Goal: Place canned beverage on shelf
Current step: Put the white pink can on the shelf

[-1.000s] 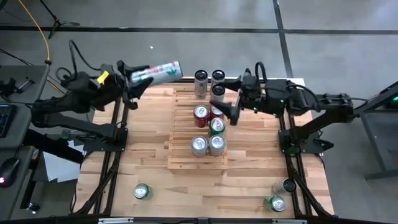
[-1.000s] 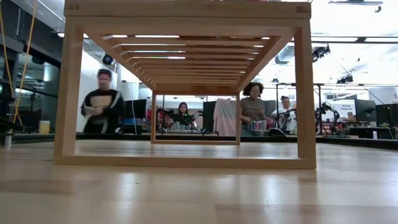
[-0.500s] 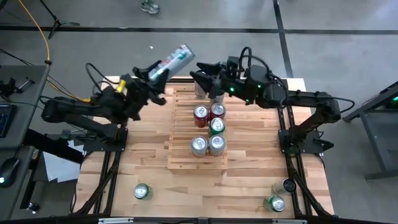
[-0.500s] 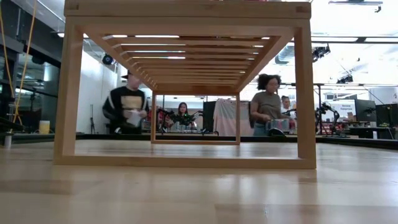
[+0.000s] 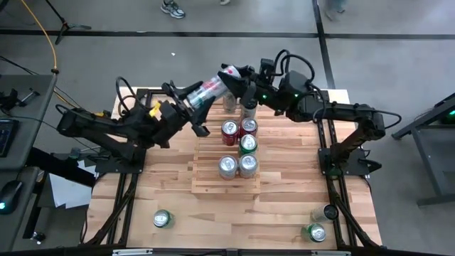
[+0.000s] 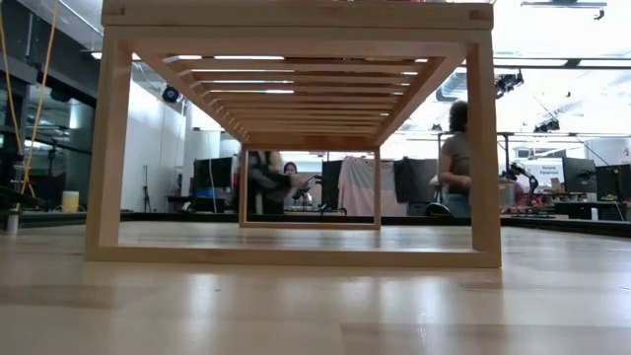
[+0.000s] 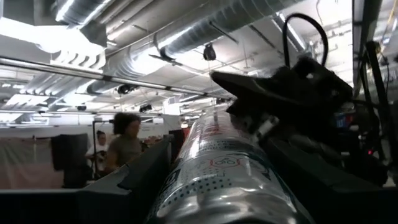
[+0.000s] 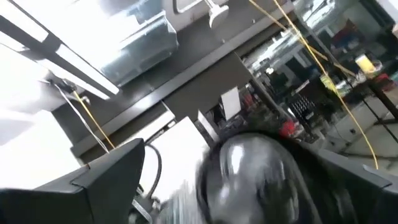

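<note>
**Can held aloft between both arms, above the shelf's far end**

Left fingers clamped along the sides of a silver can, seen lying lengthwise between them in the left wrist view. Left gripper reaching in from the table's left side, raised over the far left corner of the shelf. Can tilted, its far end pointing toward the right arm.

Right gripper meeting that far end of the can, fingers spread wide around it; whether touching or just apart, cannot tell. Rounded end of the can filling the middle of the right wrist view, a dark finger showing on each side of it. Right arm stretched in from the table's right side, above the far edge.

On the slatted shelf below: two red-topped cans side by side, a green-topped one just behind them toward the near side, then two silver ones next to each other. More cans standing at the far end, partly hidden under the grippers.

On the bare tabletop, well apart from the shelf: one green can near the left front, two more cans at the right front corner.

Seen level across the table, only the shelf's wooden frame, with people in the room behind.
</note>
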{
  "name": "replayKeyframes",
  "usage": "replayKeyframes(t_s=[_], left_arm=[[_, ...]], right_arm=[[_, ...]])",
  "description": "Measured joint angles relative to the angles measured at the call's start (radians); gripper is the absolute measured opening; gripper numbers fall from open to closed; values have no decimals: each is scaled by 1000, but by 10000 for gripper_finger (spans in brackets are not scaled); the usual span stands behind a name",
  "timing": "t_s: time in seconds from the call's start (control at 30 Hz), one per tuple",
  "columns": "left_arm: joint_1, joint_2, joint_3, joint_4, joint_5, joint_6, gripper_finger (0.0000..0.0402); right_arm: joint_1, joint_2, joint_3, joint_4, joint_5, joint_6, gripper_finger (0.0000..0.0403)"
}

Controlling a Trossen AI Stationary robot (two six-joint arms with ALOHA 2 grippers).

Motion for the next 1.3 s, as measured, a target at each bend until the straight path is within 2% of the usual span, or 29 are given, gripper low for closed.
replayKeyframes(t_s=[0.13, 0.23, 0.5, 0.67, 0.87, 1.0, 1.13, 1.3], left_arm=[[-16, -1, 0, -1, -19, 41, 228], [-22, -1, 0, -1, -21, 66, 228], [-22, -2, 0, 4, -7, 71, 229], [-22, -2, 0, -3, 7, 73, 270], [-36, -15, 0, -48, -87, 32, 308], [-52, -69, 0, -195, -122, -85, 311], [-57, -160, -1, -393, -125, -296, 312], [-45, -315, -1, -613, -32, -600, 313]], right_arm=[[13, 1, 0, 10, 13, -12, 377], [26, 1, 0, 8, 43, -12, 360], [37, 0, 0, 6, 66, -3, 256], [38, -4, 0, 5, 62, -23, 254], [35, -42, 0, -74, 59, -94, 241], [24, -98, -1, -141, 70, -151, 239], [6, -160, 0, -227, 67, -197, 239], [-2, -213, 0, -329, 10, -262, 239]])
